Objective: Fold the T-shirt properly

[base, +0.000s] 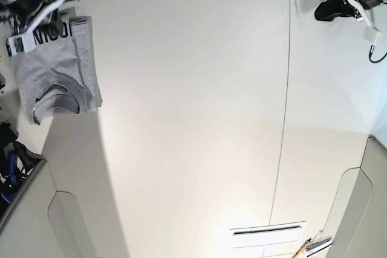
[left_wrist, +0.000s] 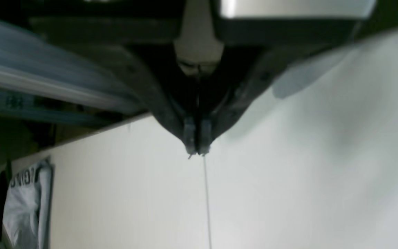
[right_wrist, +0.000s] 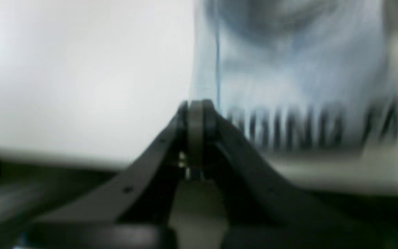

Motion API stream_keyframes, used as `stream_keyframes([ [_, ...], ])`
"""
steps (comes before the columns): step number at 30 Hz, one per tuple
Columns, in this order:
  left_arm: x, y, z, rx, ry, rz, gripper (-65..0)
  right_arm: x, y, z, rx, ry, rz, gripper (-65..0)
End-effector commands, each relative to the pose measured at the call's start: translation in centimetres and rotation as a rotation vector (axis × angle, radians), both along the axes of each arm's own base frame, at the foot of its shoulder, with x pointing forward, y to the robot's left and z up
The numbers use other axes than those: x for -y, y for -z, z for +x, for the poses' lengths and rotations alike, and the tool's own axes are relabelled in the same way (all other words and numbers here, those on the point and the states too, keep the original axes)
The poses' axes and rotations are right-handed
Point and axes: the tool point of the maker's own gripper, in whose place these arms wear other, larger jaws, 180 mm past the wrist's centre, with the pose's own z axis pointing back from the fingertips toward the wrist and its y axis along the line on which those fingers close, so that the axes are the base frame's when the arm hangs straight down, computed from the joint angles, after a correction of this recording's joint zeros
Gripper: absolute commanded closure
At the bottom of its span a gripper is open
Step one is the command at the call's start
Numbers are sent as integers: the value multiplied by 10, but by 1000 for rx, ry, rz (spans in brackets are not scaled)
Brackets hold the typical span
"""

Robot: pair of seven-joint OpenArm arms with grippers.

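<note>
Table (base: pixel 187 125): pale surface, largest item in the base view, crossed by a thin seam; its far corners are covered by the arms.

T-shirt (base: pixel 57 74): grey, folded into a compact bundle at the table's left side in the base view, collar toward the viewer. Black lettering at the far end is partly hidden behind the right arm (base: pixel 27 4); the full wording cannot be read. The right wrist view shows the cloth and print badly blurred; the left wrist view shows only part of the bundle, at the frame's edge.

Left gripper (left_wrist: pixel 197 152): jaws together, nothing between them, above the table near the seam.

Right gripper (right_wrist: pixel 200 103): jaws together, blurred, appearing over the bundle's edge; contact with the cloth cannot be determined.

Pencil (base: pixel 301 248): orange, cut off by the base view's bottom border.
</note>
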Motion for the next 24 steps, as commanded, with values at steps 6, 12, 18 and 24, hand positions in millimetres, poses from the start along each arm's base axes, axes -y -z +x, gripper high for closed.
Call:
stream_keyframes([
  [6, -10, 6, -91, -255, 59, 37, 0, -2, 12, -94, -321, -211, 7, 0],
  [12, -28, 4, -186, -565, 159, 118, 0, 13, 17, -160, -573, -341, 39, 0],
  [18, -37, 31, -270, -842, 380, 203, 0, 61, 44, -220, -867, -323, 40, 0],
  [24, -35, 75, -329, -980, 742, 271, 0, 79, 89, -303, -1242, -433, 41, 0],
])
